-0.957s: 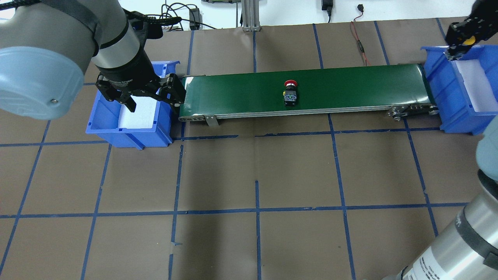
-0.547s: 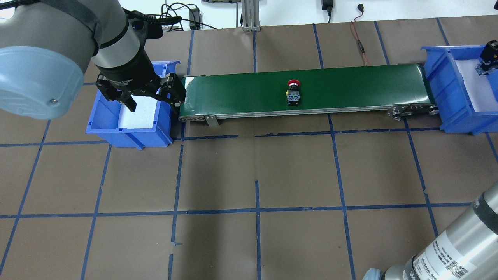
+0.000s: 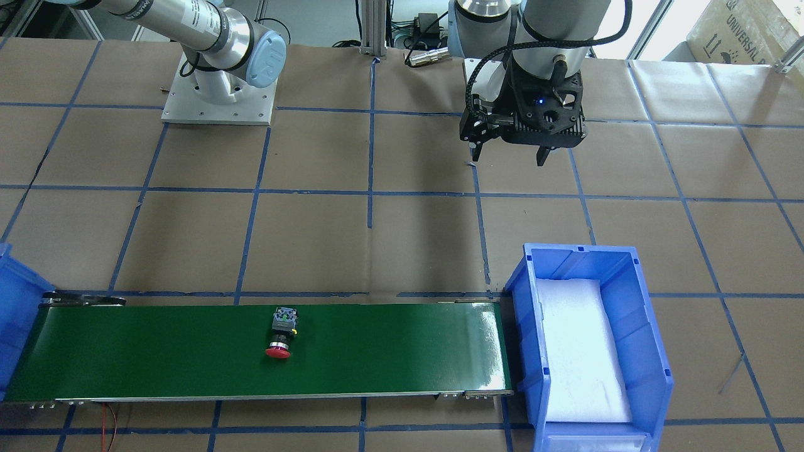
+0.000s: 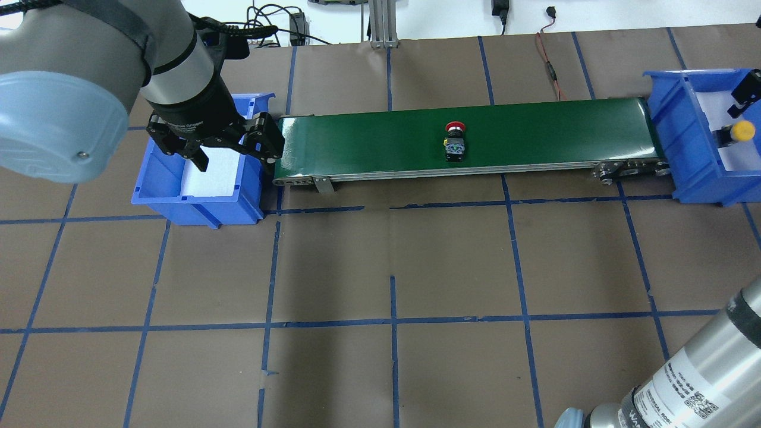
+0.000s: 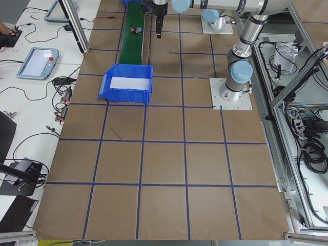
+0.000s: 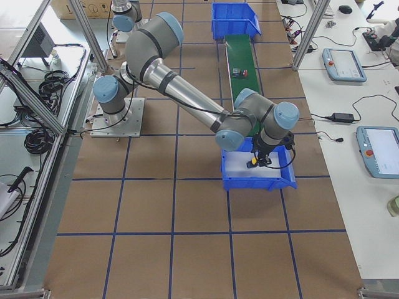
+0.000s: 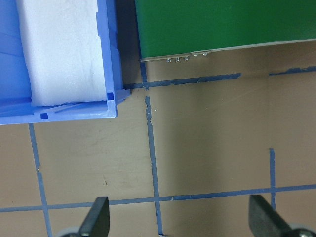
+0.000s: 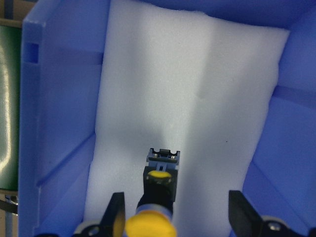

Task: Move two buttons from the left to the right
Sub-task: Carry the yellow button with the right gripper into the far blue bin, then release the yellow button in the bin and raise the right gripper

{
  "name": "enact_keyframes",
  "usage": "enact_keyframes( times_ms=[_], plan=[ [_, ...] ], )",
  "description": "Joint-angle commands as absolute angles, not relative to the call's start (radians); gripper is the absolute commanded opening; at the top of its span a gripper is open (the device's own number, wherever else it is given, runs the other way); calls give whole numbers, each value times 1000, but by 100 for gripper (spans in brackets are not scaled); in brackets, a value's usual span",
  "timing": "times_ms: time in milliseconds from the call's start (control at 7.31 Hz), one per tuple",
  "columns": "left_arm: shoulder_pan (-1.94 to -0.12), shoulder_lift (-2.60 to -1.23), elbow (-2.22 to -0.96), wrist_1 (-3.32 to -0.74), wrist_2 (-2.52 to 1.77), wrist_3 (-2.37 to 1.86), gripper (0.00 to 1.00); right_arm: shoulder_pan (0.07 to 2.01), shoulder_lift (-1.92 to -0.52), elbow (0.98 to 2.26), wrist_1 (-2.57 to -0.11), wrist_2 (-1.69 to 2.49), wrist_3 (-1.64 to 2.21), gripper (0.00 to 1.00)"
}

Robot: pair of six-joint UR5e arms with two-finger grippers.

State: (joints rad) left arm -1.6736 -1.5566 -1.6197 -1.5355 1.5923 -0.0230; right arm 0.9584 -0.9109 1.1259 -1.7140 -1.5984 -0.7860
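Note:
The red mushroom-cap button (image 4: pixel 455 142) lies on its side near the middle of the green conveyor belt (image 4: pixel 368 139); it also shows in the front-facing view (image 3: pixel 281 336). The yellow-cap button (image 4: pixel 736 132) lies on the white foam in the right blue bin (image 4: pixel 672 125). In the right wrist view it (image 8: pixel 158 185) sits between the fingers, which stand wide apart and clear of it. My right gripper (image 8: pixel 178 216) is open, low in that bin. My left gripper (image 4: pixel 235 158) is open and empty, high above the table in front of the belt's left end.
The left bin (image 3: pixel 653 351) shows only a white foam pad (image 7: pixel 59 49). The belt's end (image 7: pixel 222 24) butts against it. Brown paper with blue tape lines covers the table. Cables lie at the far edge (image 4: pixel 550 59).
The red button has ridden the belt a little to the right. My right gripper came down into the right bin with the yellow button and opened; the button now lies on the foam. My left arm stayed still.

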Motion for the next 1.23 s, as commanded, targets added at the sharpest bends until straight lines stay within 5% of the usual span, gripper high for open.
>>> enact_keyframes(
  times_ms=[0,547,1094],
  plan=[
    [-1674,-1555,-1620,-1536,1592,-25,100,971,-928,1121,-1706,-1597,-782,100],
    [-1674,-1555,-1620,-1537,1594,-23,100,1275,-1109,1106,-1563,-1608,-550,100],
    [-1674,-1557,-1620,-1537,1594,-23,100,1578,-1055,1182,-1566,-1588,-171,100]
  ],
)
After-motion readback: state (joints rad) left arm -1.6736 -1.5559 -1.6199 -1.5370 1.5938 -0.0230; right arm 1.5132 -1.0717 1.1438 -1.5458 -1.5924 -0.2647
